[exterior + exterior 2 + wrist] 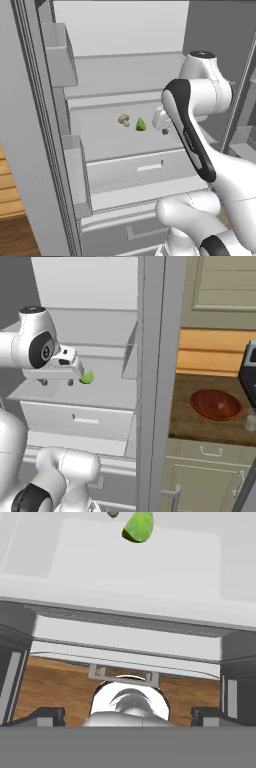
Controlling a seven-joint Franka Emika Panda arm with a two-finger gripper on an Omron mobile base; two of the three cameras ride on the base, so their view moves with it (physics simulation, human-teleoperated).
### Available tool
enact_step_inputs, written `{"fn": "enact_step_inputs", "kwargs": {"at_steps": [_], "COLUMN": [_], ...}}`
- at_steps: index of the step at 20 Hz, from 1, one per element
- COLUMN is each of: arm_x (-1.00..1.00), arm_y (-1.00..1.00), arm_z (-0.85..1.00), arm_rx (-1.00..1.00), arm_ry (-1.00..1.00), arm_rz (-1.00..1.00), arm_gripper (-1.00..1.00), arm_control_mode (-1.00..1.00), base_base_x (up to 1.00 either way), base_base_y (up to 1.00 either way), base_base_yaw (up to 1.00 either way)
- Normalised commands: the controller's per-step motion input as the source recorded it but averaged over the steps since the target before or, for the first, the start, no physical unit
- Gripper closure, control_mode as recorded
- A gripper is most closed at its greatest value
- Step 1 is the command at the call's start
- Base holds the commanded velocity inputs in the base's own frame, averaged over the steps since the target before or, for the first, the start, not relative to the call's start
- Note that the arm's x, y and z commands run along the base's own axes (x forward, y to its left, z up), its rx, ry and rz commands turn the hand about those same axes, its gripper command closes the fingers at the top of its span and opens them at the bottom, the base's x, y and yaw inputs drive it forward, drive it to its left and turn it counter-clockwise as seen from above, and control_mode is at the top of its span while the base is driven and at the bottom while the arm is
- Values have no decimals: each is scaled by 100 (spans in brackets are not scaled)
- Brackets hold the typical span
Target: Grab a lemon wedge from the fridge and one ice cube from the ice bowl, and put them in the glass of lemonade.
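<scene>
Lemon wedge (141, 125), one only, lies on a pale shelf inside the open fridge (125, 65), small and yellow-green. One beige mushroom (123, 119) sits just beside it at 9 o'clock in the left base view, the two close but apart. The gripper (164, 127) hangs over the same shelf at 3 o'clock of the wedge, near it without touching; one dark fingertip shows below the white hand. In the right base view the gripper (56, 381) points down at the shelf, two short dark tips spread apart with nothing between them, and the wedge (87, 377) peeks out just past the hand at 3 o'clock. In the hand view the wedge (138, 527) sits at 12 o'clock near the frame edge, the mushroom (113, 514) a sliver beside it at 10 o'clock, and the two finger tips (44, 716) stand wide apart at the bottom corners. One ice bowl (216, 404), round and reddish-brown, rests on the wooden counter (190, 426) beyond the fridge door; its contents cannot be made out. One glass of lemonade (251, 422) stands just beside the bowl at 4 o'clock, cut by the frame edge.
</scene>
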Motion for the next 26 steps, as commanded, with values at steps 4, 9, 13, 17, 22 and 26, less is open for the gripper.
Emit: {"fn": "enact_step_inputs", "kwargs": {"at_steps": [4, 9, 13, 17, 22, 26], "arm_x": [0, 0, 6, 3, 0, 5], "arm_y": [0, 0, 0, 0, 0, 37], "arm_z": [0, 0, 0, 0, 8, -9], "arm_rx": [0, 0, 0, 0, 5, 0], "arm_ry": [0, 0, 0, -8, -34, -24], "arm_rz": [0, 0, 0, 0, 0, -1], "arm_gripper": [-100, -100, -100, -100, -100, -100], "arm_control_mode": [100, 100, -100, -100, -100, -100], "base_base_x": [-66, -20, 8, 0, 0, 0], "base_base_y": [1, 0, 0, 0, 0, 0], "base_base_yaw": [4, 2, 3, 0, 0, 0]}}
